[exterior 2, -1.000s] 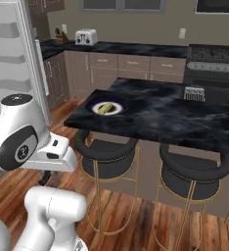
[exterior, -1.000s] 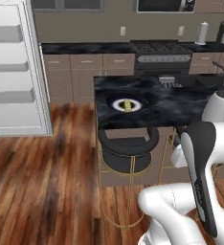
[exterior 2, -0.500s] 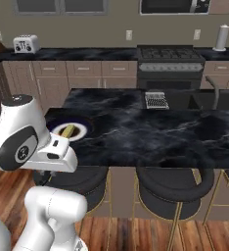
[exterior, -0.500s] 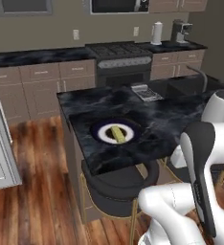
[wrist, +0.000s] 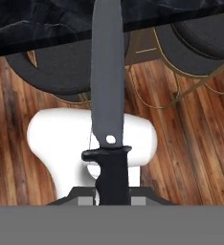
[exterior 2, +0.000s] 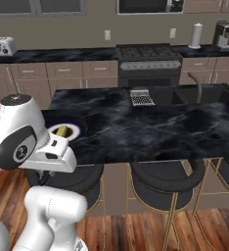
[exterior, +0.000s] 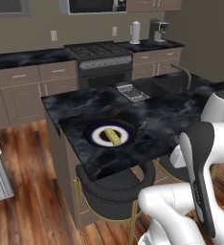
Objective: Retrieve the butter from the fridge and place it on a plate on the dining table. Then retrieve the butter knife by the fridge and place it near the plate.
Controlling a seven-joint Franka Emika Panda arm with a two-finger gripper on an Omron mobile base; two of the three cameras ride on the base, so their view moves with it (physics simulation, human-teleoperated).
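Butter (exterior: 113,136): small yellow stick, on round navy-rimmed plate (exterior: 92,135) near front left corner of black marble bench (exterior: 171,112). Knife (wrist: 107,95): flat grey blade, black handle, clamped in closed hand (wrist: 113,191). Base has swung since earlier; fridge mostly gone from sight.

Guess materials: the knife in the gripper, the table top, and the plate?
Butter knife: blade looks like matte grey metal, flat and even-toned; handle looks like black moulded plastic or rubber, contoured with a guard.
Dining table top: polished black marble look, white veining, slight sheen; could be a laminate.
Plate: glazed ceramic look, dark brown centre with a white ring around it, dark navy rim; the butter lies on it.
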